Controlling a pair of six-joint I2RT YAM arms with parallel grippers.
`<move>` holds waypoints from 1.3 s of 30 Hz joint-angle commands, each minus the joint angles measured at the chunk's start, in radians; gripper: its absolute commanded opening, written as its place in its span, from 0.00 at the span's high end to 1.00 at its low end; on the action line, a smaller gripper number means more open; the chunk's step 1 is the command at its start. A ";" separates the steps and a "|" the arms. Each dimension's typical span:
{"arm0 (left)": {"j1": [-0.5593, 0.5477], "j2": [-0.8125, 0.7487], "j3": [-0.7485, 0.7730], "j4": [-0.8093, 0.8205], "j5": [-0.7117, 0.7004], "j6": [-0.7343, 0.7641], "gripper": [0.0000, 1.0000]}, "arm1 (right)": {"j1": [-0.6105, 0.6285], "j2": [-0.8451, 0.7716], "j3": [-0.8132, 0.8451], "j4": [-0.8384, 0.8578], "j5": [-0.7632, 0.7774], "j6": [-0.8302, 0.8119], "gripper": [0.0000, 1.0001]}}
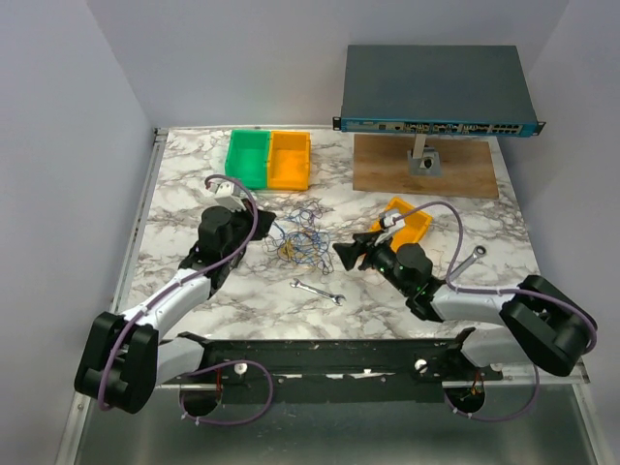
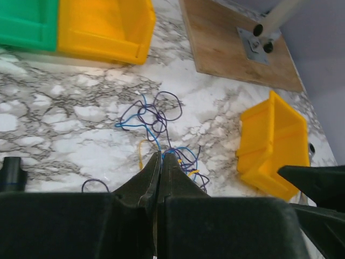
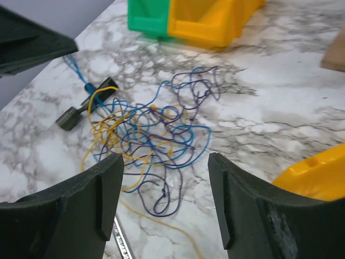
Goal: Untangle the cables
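Just ahead of the right gripper (image 3: 164,202), fingers spread wide, the cables (image 3: 156,135) sit in a knot; left gripper (image 2: 159,159) clenched, prob. nipping a blue strand at its tips.

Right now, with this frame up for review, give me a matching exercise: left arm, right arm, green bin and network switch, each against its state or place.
Column 1:
1. left arm
2. right arm
3. green bin
4. network switch

Column 2:
A. raised on a stand above the wooden board
B. jaws shut on a blue strand of the cables
C. jaws wide open, facing the tangle
D. side by side with a yellow bin at the far edge of the table

Pairs: 1-B, 2-C, 3-D, 4-A.
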 commanded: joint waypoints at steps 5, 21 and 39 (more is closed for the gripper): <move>-0.003 0.017 0.006 0.133 0.204 0.033 1.00 | 0.000 0.154 0.152 -0.078 -0.205 -0.040 0.25; -0.010 0.028 0.007 0.152 0.223 0.032 1.00 | 0.020 0.570 0.519 -0.389 -0.298 0.024 0.21; -0.008 -0.180 -0.046 -0.233 -0.578 -0.185 1.00 | 0.033 0.192 0.237 -0.349 0.793 0.235 0.99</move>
